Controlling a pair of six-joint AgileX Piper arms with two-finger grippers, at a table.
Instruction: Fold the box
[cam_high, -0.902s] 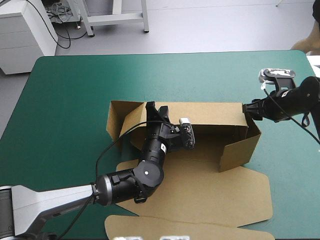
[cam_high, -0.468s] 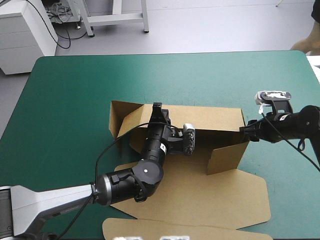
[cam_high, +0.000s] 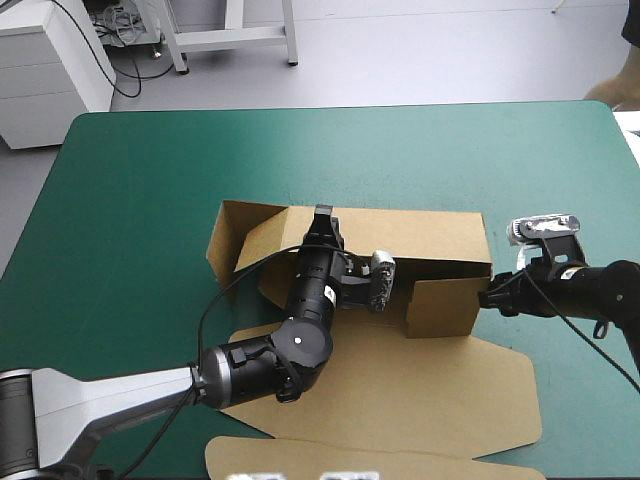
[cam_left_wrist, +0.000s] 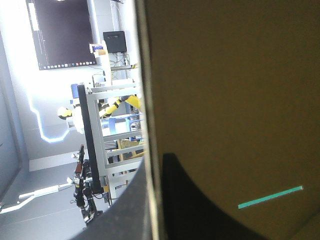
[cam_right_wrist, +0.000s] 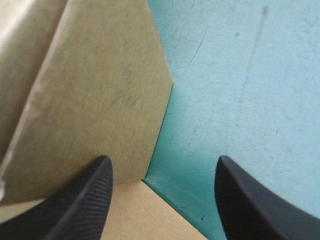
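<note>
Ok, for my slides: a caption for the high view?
Left hand pinches the brown box's far wall; open right hand at its right side flap.

The brown cut-sheet box (cam_high: 440, 375) is matt cardboard, a little fibrous, paler at its raw edge. The teal-green desk cover (cam_right_wrist: 250, 75) looks smooth, with fine scratches. The black fingers (cam_right_wrist: 85, 200) of the right claw (cam_right_wrist: 163, 160) are matt, finely ribbed.

The left pincer (cam_left_wrist: 155, 167) grips the brown box (cam_left_wrist: 225, 75) wall's edge.
</note>
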